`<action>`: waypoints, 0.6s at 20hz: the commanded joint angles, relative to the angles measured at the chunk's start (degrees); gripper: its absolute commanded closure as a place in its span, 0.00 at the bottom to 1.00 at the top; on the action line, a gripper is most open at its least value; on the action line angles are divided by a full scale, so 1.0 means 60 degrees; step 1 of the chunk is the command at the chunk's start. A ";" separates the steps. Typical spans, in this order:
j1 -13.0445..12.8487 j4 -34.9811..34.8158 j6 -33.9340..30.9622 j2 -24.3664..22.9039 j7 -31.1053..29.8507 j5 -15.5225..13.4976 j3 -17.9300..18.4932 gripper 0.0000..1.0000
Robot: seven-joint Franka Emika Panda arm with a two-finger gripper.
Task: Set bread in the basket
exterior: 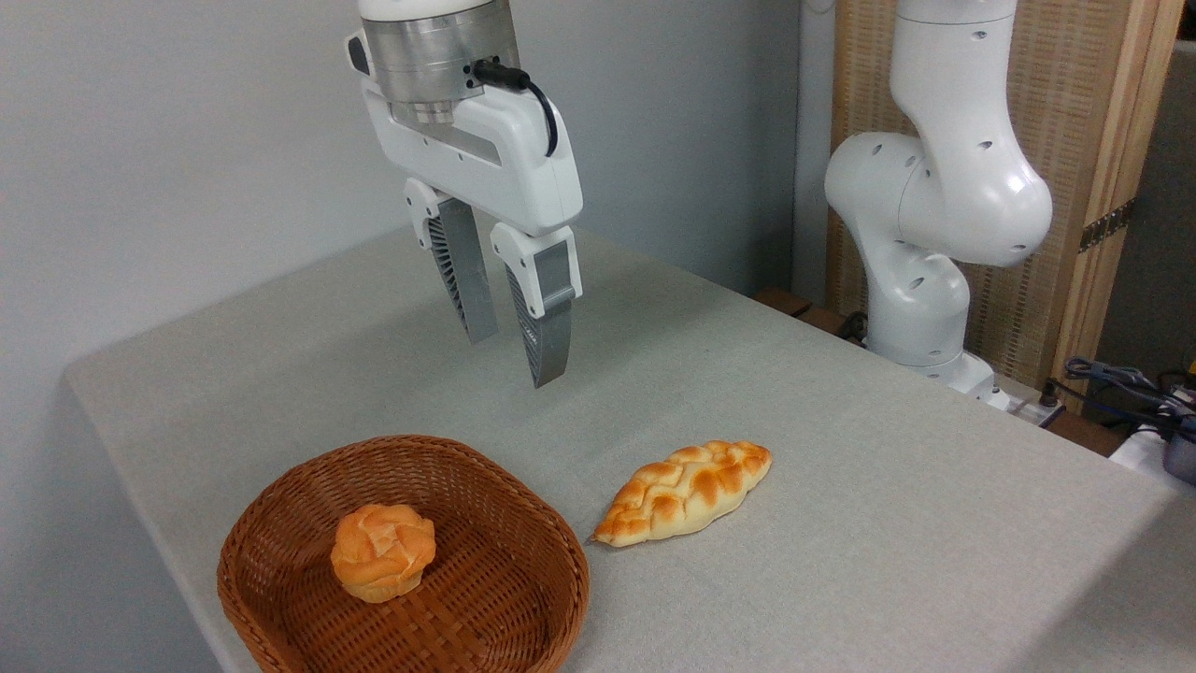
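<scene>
Hanging above a grey cloth-covered table [841, 561], an empty gripper [516, 360] with parted fingers, bread [684, 492] beside basket [280, 523]

Basket [280, 523] cut off by bottom edge; arm [944, 187] cropped at top.

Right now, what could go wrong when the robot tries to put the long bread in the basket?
The braided loaf lies slanted on the table, so the open fingers high above it might pinch it crookedly and drop it. The round bun already sits inside the wicker basket, so the loaf could land on it or tip over the low rim.
</scene>
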 commanded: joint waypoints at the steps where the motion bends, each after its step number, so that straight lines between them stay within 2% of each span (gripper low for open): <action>1: -0.0050 0.0106 -0.0135 0.0039 -0.0101 -0.0206 0.0098 0.00; 12: -0.0064 -0.0215 -0.0135 -0.0151 -0.0101 -0.0191 0.0113 0.00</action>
